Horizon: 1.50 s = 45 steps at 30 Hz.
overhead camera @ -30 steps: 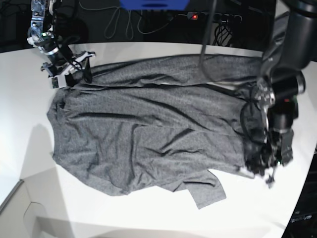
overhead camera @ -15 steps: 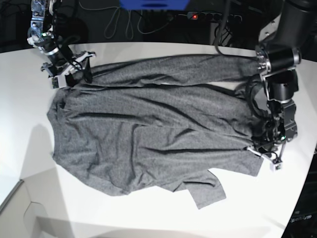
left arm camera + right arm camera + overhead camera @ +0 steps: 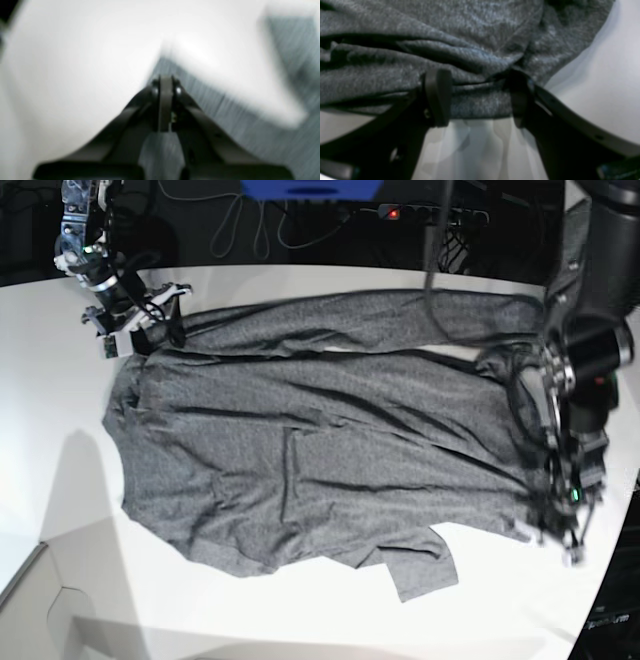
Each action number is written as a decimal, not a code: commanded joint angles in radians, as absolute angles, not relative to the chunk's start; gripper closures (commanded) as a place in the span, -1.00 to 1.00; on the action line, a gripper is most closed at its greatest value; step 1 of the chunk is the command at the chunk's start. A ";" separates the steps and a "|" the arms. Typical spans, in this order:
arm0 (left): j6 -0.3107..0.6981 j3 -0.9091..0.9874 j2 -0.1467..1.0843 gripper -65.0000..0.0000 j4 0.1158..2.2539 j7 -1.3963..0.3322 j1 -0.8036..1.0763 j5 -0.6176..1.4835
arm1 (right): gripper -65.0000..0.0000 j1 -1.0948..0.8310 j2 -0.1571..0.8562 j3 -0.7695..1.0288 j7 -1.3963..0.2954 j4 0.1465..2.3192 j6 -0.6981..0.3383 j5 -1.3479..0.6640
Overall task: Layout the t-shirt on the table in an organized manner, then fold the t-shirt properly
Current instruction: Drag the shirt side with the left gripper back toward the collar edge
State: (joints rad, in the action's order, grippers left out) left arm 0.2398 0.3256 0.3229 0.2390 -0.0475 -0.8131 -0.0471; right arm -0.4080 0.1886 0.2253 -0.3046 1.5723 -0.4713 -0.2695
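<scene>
The dark grey t-shirt [image 3: 300, 450] lies spread across the white table [image 3: 300, 620], with one long sleeve along the far side. At the right, my left gripper [image 3: 560, 535] is shut on the shirt's hem corner. The left wrist view is blurred: its fingertips [image 3: 166, 83] meet, with grey fabric [image 3: 250, 125] beyond them. At the far left, my right gripper [image 3: 150, 330] hovers over the shirt's shoulder end. In the right wrist view its jaws [image 3: 478, 100] stand wide open, above a band of the fabric [image 3: 470, 37] on the table [image 3: 607, 75].
Cables and a power strip [image 3: 430, 215] lie beyond the table's far edge, next to a blue object [image 3: 310, 188]. The table's curved edge runs close to the left arm at the right. A grey surface [image 3: 40, 610] shows at the lower left corner.
My left gripper moved toward the near right with the hem in it. The shirt's body slid right and lies flatter. The right arm has not moved.
</scene>
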 commanded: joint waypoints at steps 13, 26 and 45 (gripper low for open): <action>0.255 0.334 0.344 0.98 0.504 -0.429 -0.783 0.119 | -0.16 -0.398 0.193 0.236 -0.306 1.620 -0.466 -0.272; 0.246 0.549 0.351 0.97 1.515 -0.785 -0.021 0.524 | -0.16 -0.354 0.191 0.236 -0.305 1.667 -0.466 -0.275; 0.254 0.662 0.162 0.97 1.492 -0.789 0.191 0.524 | -0.15 -0.131 0.159 0.059 -0.312 1.489 -0.466 -0.268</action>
State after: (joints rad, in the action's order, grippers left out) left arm 0.2501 0.6594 0.1528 1.4769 -0.8043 0.1989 0.5129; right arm -0.1436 0.1520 0.0578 -0.3408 1.4635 -0.4595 -0.2539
